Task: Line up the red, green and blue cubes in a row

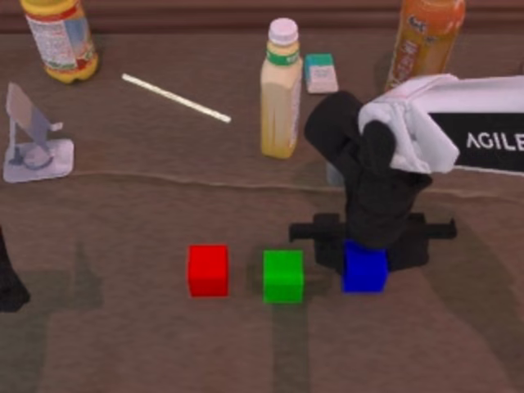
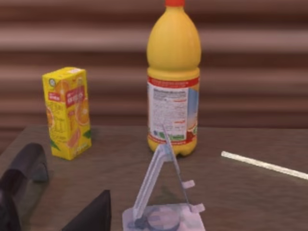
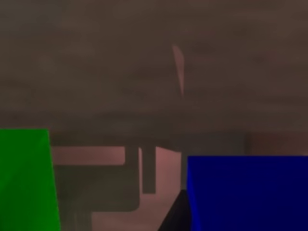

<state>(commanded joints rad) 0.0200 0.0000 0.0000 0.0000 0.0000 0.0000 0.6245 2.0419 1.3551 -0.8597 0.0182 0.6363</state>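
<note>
My right gripper stands over the blue cube on the table; whether its jaws pinch the cube I cannot tell. The green cube sits just left of the blue, apart; the red cube lies farther left, all three in one row. My left arm is parked at the table's left edge.

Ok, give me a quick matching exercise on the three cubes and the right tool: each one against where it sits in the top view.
Column 1:
1. red cube
2. green cube
3. blue cube
4. right tool

Column 2:
A. middle of the row
B. right end of the row
C. directly over the blue cube
D. left end of the row

Pairs: 1-D, 2-A, 3-B, 4-C
</note>
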